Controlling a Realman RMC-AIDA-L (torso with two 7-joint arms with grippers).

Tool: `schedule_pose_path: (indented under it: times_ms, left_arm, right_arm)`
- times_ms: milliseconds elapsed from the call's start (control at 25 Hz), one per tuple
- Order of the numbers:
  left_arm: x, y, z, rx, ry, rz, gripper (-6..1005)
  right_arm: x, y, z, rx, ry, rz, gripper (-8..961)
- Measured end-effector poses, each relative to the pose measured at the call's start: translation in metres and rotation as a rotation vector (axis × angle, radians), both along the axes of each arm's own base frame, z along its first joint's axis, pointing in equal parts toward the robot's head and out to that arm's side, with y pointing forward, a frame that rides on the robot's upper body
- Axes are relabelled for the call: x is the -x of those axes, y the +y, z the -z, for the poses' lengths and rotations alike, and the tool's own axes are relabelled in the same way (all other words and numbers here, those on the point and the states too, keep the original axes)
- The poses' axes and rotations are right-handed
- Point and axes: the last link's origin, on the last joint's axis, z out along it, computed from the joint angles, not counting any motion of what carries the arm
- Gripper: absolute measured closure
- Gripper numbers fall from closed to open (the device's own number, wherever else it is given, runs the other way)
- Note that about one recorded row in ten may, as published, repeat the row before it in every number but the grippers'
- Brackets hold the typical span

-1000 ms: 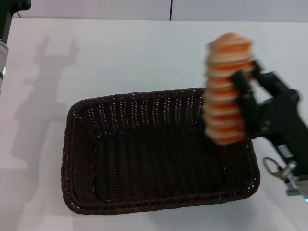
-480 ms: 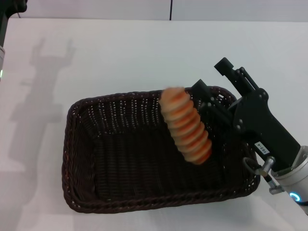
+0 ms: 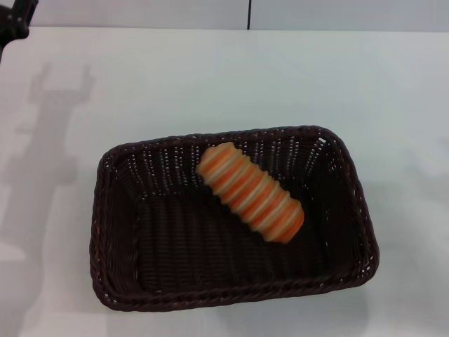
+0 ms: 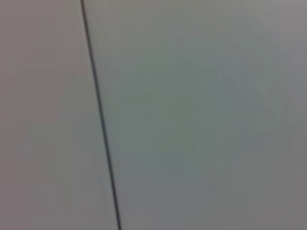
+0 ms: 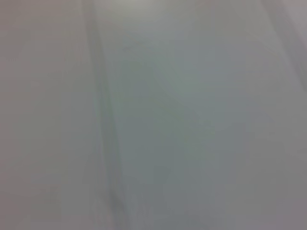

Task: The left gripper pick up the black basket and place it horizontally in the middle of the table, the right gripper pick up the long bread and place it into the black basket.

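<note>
The black basket (image 3: pixel 231 295) lies lengthwise across the middle of the white table (image 3: pixel 210 77) in the head view. The long bread (image 3: pixel 250 192), striped orange and cream, lies free inside the basket. It is slanted, with one end against the far wall and the other on the basket floor toward the right. A black bit of the left gripper (image 3: pixel 14 15) shows at the far left corner, well away from the basket. The right gripper is out of view. Both wrist views show only a plain grey surface.
The left arm's shadow (image 3: pixel 52 105) falls on the table at the far left. A thin dark seam (image 3: pixel 249 14) runs up the wall behind the table, and a dark line (image 4: pixel 100 120) crosses the left wrist view.
The right gripper let go of the long bread over the basket and drew back out of view to the right. The bread dropped and now rests inside the basket. The left arm moved further out of view.
</note>
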Motion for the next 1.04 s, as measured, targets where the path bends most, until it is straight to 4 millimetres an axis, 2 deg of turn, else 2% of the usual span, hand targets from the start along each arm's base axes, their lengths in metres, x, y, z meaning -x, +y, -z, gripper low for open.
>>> schedule_pose_path:
  times_ms: [40,160,200,280,360,440,560,1040]
  left_arm:
    - [0.0,0.0,0.0,0.0,0.0,0.0,194]
    - [0.008,-0.004,0.0,0.005,-0.014,-0.023,194]
    - [0.016,-0.008,0.001,0.009,-0.022,-0.043,194]
    - [0.026,-0.015,0.001,0.012,-0.04,-0.073,194]
    - [0.026,-0.015,0.001,0.012,-0.04,-0.073,194]
    - [0.038,-0.024,0.002,0.018,-0.044,-0.107,194]
    - [0.041,-0.025,0.003,0.02,-0.04,-0.117,194]
    - [0.06,-0.037,0.01,0.055,-0.095,-0.168,194]
  right_arm:
    - [0.0,0.0,0.0,0.0,0.0,0.0,151]
    - [-0.03,-0.019,-0.024,-0.137,-0.015,0.153,149]
    - [-0.03,-0.019,-0.024,-0.137,-0.015,0.153,147]
    - [-0.043,-0.029,-0.034,-0.202,-0.008,0.229,145]
    - [-0.058,-0.045,-0.044,-0.3,-0.016,0.339,145]
    - [-0.061,-0.049,-0.046,-0.326,-0.026,0.367,144]
    - [-0.064,-0.057,-0.046,-0.356,-0.039,0.409,144]
    - [-0.065,-0.054,-0.044,-0.359,-0.089,0.433,144]
